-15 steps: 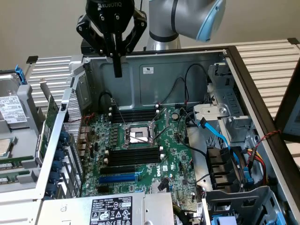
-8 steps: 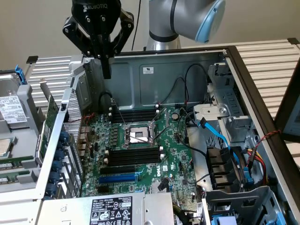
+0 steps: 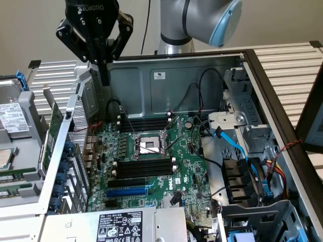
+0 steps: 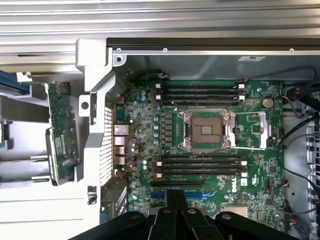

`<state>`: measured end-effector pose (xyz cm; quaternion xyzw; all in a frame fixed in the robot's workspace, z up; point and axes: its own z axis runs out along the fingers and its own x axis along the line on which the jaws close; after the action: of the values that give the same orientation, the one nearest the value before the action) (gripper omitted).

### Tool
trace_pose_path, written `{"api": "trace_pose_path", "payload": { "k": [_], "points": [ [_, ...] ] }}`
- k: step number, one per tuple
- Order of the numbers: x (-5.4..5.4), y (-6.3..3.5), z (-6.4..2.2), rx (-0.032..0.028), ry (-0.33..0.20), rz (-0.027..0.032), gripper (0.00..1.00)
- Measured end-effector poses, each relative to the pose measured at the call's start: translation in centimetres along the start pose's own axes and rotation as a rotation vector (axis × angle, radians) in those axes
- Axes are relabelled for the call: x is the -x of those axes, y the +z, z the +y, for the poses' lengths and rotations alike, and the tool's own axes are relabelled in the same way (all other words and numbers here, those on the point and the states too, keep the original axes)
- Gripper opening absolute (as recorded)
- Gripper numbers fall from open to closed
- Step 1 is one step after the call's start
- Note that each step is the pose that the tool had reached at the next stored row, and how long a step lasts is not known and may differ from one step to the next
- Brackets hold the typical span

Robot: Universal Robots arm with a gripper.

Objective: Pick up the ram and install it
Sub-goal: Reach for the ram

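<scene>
- Gripper (image 3: pixel 104 79) hangs over the open case's (image 3: pixel 202 75) rear corner, fingers pressed together, with nothing pinched between them.
- The ram (image 3: pixel 11 177) lies flat in a tray (image 3: pixel 25 204) outside the case, well apart from the gripper — lower, toward the exterior view's left.
- Upright green card (image 3: pixel 55 128) stands below the gripper, nearer to it than the ram.
- Empty black memory slots (image 3: pixel 145 123) lie below the gripper, toward the exterior view's right.

Open computer case (image 3: pixel 151 93) holds a green motherboard (image 3: pixel 187 148)
</scene>
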<state>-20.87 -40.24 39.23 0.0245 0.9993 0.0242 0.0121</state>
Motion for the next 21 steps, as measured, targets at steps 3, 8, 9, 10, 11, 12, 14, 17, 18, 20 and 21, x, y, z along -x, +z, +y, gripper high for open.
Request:
{"api": "trace_pose_path", "payload": {
  "k": [3,8,9,10,11,12,14,17,18,20,21],
  "points": [
    [-1.1,-0.02,-0.14,0.0003,0.0,-0.0001,0.1],
    [-3.2,-0.08,-0.4,0.0004,0.0,0.0,0.1],
    [-3.7,-0.09,-0.45,0.0004,0.0,-0.0001,0.1],
    [-4.1,-0.11,-0.5,0.0004,0.0,0.0,0.1],
    [-4.6,-0.12,-0.55,0.0003,0.0,0.0,0.1],
    [-5.0,-0.13,-0.59,0.0003,0.0,0.0,0.1],
    [-5.9,-0.15,-0.69,0.0004,0.0,0.0,0.1],
    [-7.3,-0.18,-0.81,0.0003,0.0,0.0,0.1],
    [-7.7,-0.18,-0.85,0.0004,0.0,0.0,0.1],
    [-8.7,-0.18,-0.9,0.0003,0.0,0.0,0.1],
    [-9.1,-0.17,-0.92,0.0003,0.0,0.0001,0.1]
  ]
}}
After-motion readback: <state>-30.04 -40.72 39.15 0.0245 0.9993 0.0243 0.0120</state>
